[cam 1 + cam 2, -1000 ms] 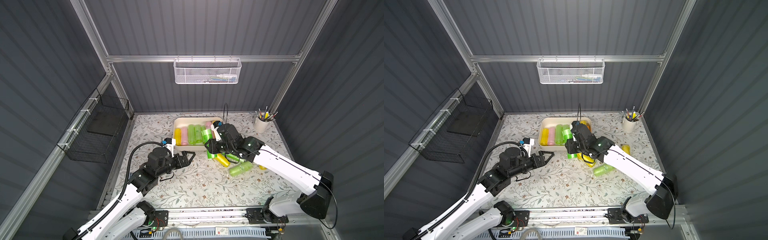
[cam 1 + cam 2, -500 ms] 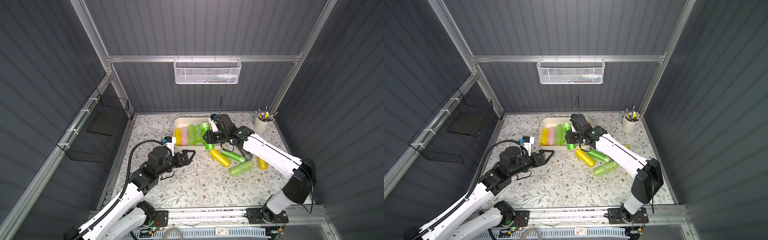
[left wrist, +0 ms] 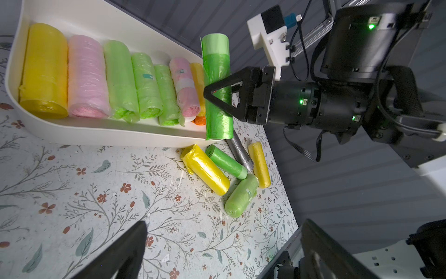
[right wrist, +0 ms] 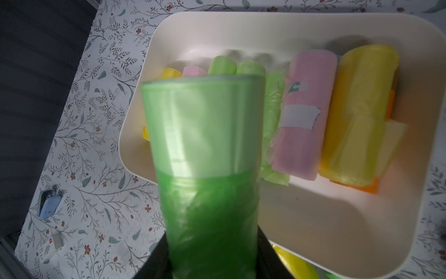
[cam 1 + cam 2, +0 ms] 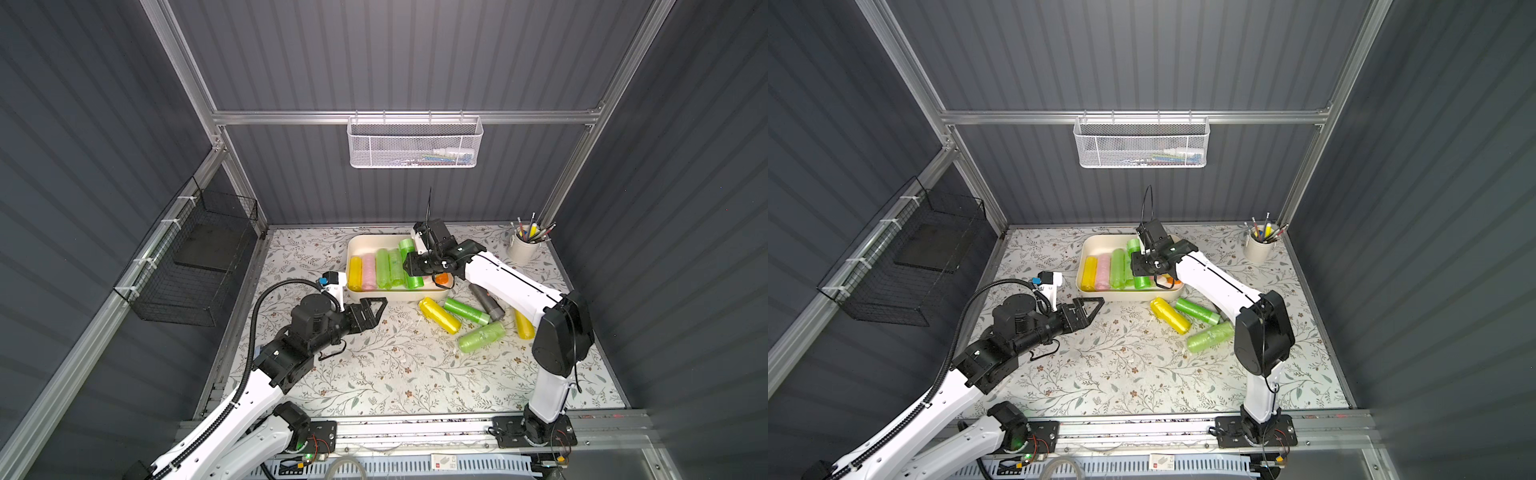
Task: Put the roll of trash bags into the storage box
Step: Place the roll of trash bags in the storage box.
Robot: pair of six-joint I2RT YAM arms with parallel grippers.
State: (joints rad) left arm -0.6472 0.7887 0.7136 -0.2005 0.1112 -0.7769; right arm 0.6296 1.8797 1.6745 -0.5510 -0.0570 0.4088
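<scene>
The storage box [image 5: 357, 245] [image 5: 1088, 249] is a shallow cream bin at the back of the table, with several yellow, pink and green rolls lying side by side in it. My right gripper [image 5: 415, 266] [image 3: 217, 96] [image 4: 212, 241] is shut on a green roll of trash bags [image 5: 409, 266] [image 5: 1139, 270] [image 3: 216, 60] [image 4: 205, 149]. It holds the roll in the air over the box's right half, above the rolls inside. My left gripper [image 5: 376, 305] [image 5: 1092, 305] [image 3: 224, 223] stands open just in front of the box's front wall [image 3: 96, 135], with nothing between its fingers.
Loose rolls lie on the table in front of the box's right end: yellow [image 5: 439, 315], green [image 5: 466, 311], pale green [image 5: 481, 336], grey [image 5: 486, 301] and yellow [image 5: 523, 326]. A pencil cup [image 5: 524, 247] stands back right. A white mesh basket [image 5: 415, 143] and a black wire basket [image 5: 187, 266] hang on the walls.
My right arm has carried the green roll from above the loose pile back and left until it is over the box. The left arm has not moved.
</scene>
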